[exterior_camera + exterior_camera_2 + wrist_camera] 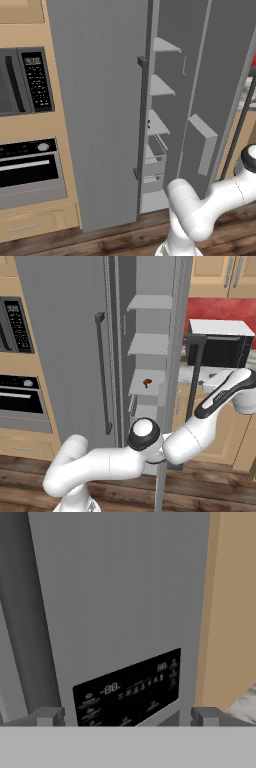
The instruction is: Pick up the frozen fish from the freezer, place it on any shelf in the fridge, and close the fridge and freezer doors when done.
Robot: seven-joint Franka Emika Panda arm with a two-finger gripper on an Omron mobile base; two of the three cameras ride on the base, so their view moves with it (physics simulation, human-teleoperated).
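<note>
The freezer (159,125) stands open, showing short pale shelves (148,343) and clear drawers (155,162). A small orange-brown lump (147,382) lies on the third shelf; the frozen fish is hidden. The freezer door (220,85) is swung out to the right, its handle (195,376) on the far side. The wider fridge door (100,110) is shut, with its bar handle (101,373) upright. My arm (215,398) reaches round the freezer door's outer side. My gripper (127,716) is open, empty, and faces the dark dispenser panel (127,692) close up.
A built-in microwave (25,80) and black oven (30,170) sit in wooden cabinets left of the unit. On the right, a dark countertop appliance (220,343) stands before a red wall. A beige cabinet side (232,612) borders the freezer door.
</note>
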